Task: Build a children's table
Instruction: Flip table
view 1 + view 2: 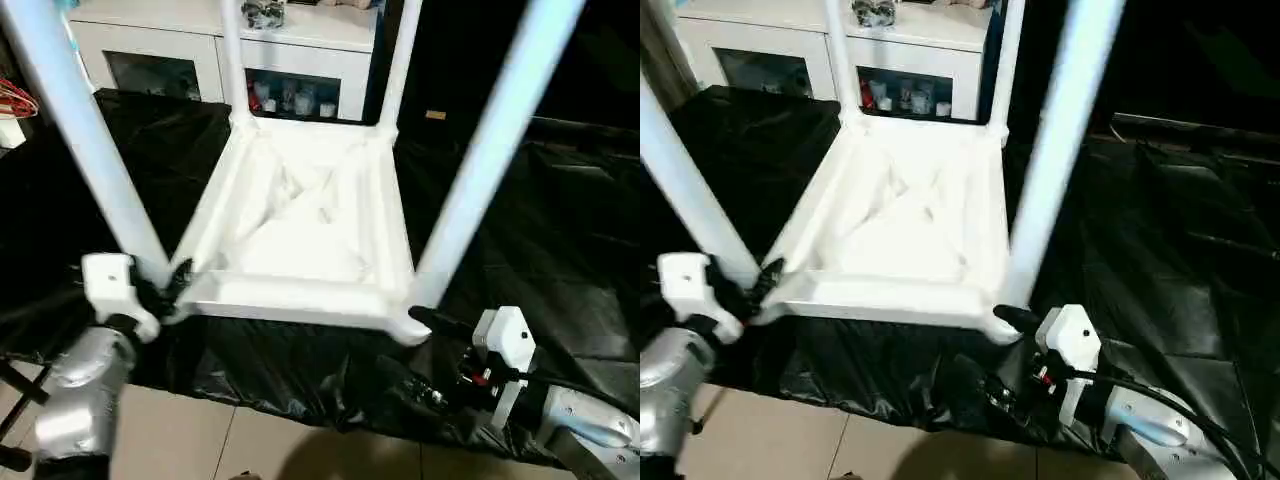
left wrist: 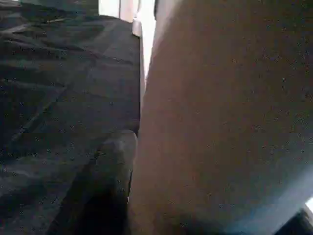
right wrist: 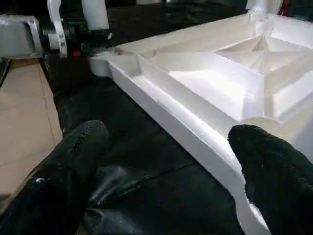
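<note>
We saw the table (image 1: 310, 230) lying upside down on the black sheet (image 1: 560, 230), all four legs already standing in the corners. Our left gripper (image 1: 172, 285) was around the near left leg (image 1: 90, 150), grip uncertain. Our right gripper (image 3: 168, 161) was released at the near right corner. Probably only turning over remained.

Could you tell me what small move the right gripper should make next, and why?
Probably ease the right gripper forward and close on the tabletop's near right corner. Its fingers stand wide open on either side of that rim. All four legs stand in their sockets, and the left gripper is at the near left corner, so the table looks ready to lift and flip.
</note>
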